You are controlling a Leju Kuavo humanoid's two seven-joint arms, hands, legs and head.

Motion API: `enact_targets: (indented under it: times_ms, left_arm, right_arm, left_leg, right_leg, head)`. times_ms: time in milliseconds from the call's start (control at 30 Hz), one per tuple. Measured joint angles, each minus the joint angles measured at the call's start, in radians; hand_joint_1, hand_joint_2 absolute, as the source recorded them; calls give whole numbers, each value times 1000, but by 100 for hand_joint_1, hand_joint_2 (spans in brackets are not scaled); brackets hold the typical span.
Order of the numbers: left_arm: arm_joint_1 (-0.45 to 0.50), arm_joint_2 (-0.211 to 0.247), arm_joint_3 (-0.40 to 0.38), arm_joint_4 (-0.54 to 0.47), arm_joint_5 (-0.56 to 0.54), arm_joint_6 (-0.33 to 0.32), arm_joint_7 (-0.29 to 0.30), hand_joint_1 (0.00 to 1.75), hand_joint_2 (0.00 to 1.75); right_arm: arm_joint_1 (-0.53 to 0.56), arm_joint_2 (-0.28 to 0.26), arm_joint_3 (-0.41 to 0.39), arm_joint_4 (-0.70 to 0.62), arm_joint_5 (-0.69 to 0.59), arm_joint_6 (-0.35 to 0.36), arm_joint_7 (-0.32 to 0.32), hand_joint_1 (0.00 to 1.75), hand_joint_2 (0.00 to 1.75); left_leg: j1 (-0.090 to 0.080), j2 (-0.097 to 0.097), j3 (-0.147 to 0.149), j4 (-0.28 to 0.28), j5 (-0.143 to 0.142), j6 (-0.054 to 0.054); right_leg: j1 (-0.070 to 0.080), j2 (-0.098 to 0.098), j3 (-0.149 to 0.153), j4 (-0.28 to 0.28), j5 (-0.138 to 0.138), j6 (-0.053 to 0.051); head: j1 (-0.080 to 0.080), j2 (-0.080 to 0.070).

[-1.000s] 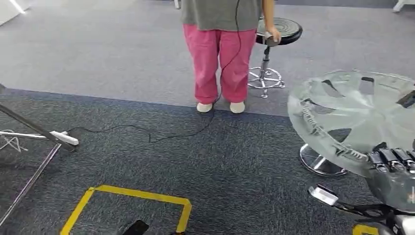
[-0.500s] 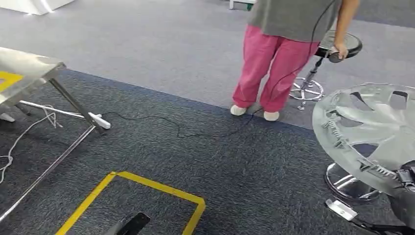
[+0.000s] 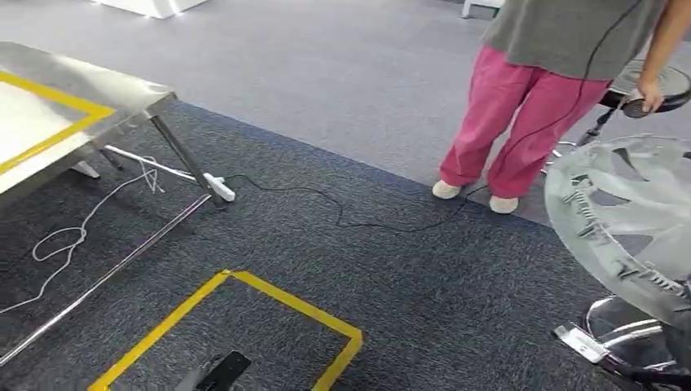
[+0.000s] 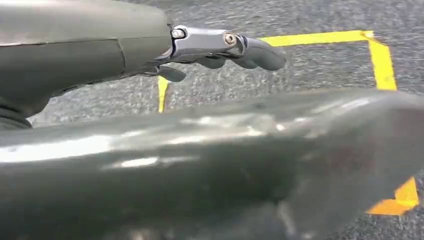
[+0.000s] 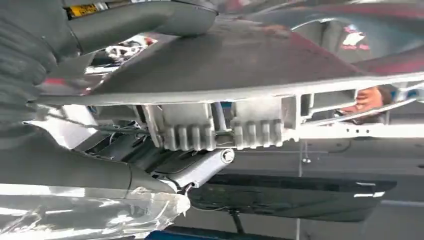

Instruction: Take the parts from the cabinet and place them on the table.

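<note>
Two hands matter here, and I read them from the wrist cameras. My right hand (image 5: 100,165) grips the part, a silver wheel cover (image 3: 631,220), with its thumb laid on one face and its fingers pressed to the ribbed clips on the other; in the head view the cover juts out at the near right, over the chrome base of a stool (image 3: 627,330). My left hand (image 4: 215,50) hangs free of the cover, fingers extended and lightly curved, holding nothing, above dark carpet (image 3: 391,277) and a yellow tape square (image 3: 244,326). I judge the step in hand to be the carry: the part is out of the cabinet and not yet set down. Across the carpet, well apart from the right hand on its left side, stands the steel table (image 3: 81,98), its top marked with a yellow outline. The next move, as I judge it, calls for turning and walking toward that table until the cover can be lowered flat inside the outline. A white power strip (image 3: 218,187) and a black cable (image 3: 358,220) lie on the floor near the table leg and could catch a foot. Beyond the cover stands a person in pink trousers (image 3: 521,122), on lighter grey carpet.
</note>
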Motion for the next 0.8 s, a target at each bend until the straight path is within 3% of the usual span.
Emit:
enact_targets:
  times_ms: [33, 67, 133, 167, 200, 233, 333, 367, 400, 433, 500, 533, 567, 600, 633, 667, 700, 800]
  left_arm:
    - [2, -1, 0, 0, 0, -2, 0, 0, 0]
    - [4, -2, 0, 0, -1, -3, 0, 0, 0]
    - [4, -2, 0, 0, -3, -5, 0, 0, 0]
    - [3, -2, 0, 0, -4, -5, 2, 0, 0]
    - [0, -3, 0, 0, -5, -5, 3, 0, 0]
    - [-2, -3, 0, 0, -6, -5, 3, 0, 0]
    - [2, 0, 0, 0, -6, -5, 9, 0, 0]
    - [4, 0, 0, 0, -6, -5, 10, 0, 0]
    - [2, 2, 0, 0, -7, -5, 11, 0, 0]
    - [0, 2, 0, 0, -7, -5, 12, 0, 0]
    - [0, 1, 0, 0, -9, -5, 12, 0, 0]
    - [2, 1, 0, 0, -10, -5, 12, 0, 0]
    - [3, 2, 0, 0, -10, -5, 12, 0, 0]
    - [3, 2, 0, 0, -10, -6, 12, 0, 0]
    - [3, 2, 0, 0, -11, -7, 12, 0, 0]
    - [3, 2, 0, 0, -11, -8, 12, 0, 0]
    - [2, 3, 0, 0, -12, -8, 12, 0, 0]
    - [6, 5, 0, 0, -14, -9, 14, 0, 0]
  right_arm:
    - [0, 0, 0, 0, 0, 0, 4, 175, 175]
    - [0, 0, 1, 0, 4, 0, 7, 175, 175]
    - [-1, 0, 4, 0, 11, 0, 12, 175, 175]
    - [-2, 0, 5, 0, 12, 0, 11, 175, 175]
    - [-2, 0, 7, 0, 12, 0, 11, 175, 175]
    - [-5, 0, 9, 2, 12, 0, 6, 175, 175]
    - [-13, 0, 16, 4, 12, 0, -7, 175, 175]
    - [-16, 0, 18, 6, 12, 0, -12, 175, 175]
    - [-15, 0, 21, 8, 12, 0, -13, 175, 175]
    - [-14, 0, 22, 11, 12, 0, -14, 175, 175]
    - [-15, 0, 25, 15, 12, 0, -15, 175, 175]
    - [-14, 0, 27, 18, 12, 0, -15, 175, 175]
    - [-14, 0, 29, 20, 12, 0, -15, 175, 175]
    - [-13, 0, 30, 23, 12, 0, -15, 175, 175]
    - [-13, 0, 30, 24, 12, 0, -16, 175, 175]
    - [-14, 0, 30, 25, 12, 0, -16, 175, 175]
    - [-16, 0, 30, 27, 12, 0, -18, 175, 175]
    - [-15, 1, 31, 32, 12, 0, -23, 175, 175]
  left_leg:
    - [2, 0, -12, 23, 2, -1]
    - [3, 1, 1, 2, 26, -2]
    - [3, 19, 90, -169, 114, 2]
    - [-1, 68, 142, -258, 143, 6]
    - [-14, 113, 157, -298, 127, 10]
    - [-10, 91, 155, -297, 134, 23]
    - [-11, 52, 153, -303, 136, 38]
    - [-3, 40, 157, -307, 140, 44]
    - [0, 28, 157, -307, 142, 51]
    - [1, 14, 157, -307, 144, 56]
    - [0, -14, 157, -307, 144, 58]
    - [-1, -28, 157, -307, 144, 58]
    - [-1, -44, 158, -307, 144, 58]
    - [0, -60, 159, -306, 145, 57]
    - [2, -77, 161, -306, 146, 55]
    - [3, -87, 162, -304, 145, 52]
    - [-1, -104, 157, -302, 146, 43]
    - [5, -139, 142, -305, 157, 24]
  right_leg:
    - [0, -14, 1, 0, -1, 0]
    - [0, -26, 1, 0, -1, 0]
    - [0, -52, 6, 0, -4, 4]
    - [1, -62, 10, 0, -6, 8]
    - [9, -70, 11, 3, -12, 15]
    - [11, -78, 12, 0, -12, 19]
    - [11, -117, 28, -9, -17, 34]
    - [6, -78, 22, 1, -26, 43]
    - [4, -16, 5, 42, -51, 44]
    - [3, 15, -33, 119, -90, 44]
    - [5, 28, -119, 283, -151, 47]
    - [5, 29, -144, 318, -152, 46]
    - [5, 29, -145, 302, -129, 44]
    - [4, 30, -121, 241, -84, 43]
    - [1, 40, -78, 145, -30, 42]
    - [-3, 63, -43, 73, 3, 44]
    - [-16, 150, -13, 8, -1, 50]
    - [-7, 112, -8, 3, 5, 31]
  head:
    - [0, 0]
    - [-1, 0]
    - [0, 0]
    - [-1, 0]
    - [-2, 0]
    - [3, 0]
    - [0, 0]
    - [4, 0]
    - [10, 0]
    - [13, 0]
    - [16, 0]
    - [14, 0]
    - [15, 0]
    - [15, 0]
    - [14, 0]
    - [15, 0]
    - [16, 0]
    - [14, 0]
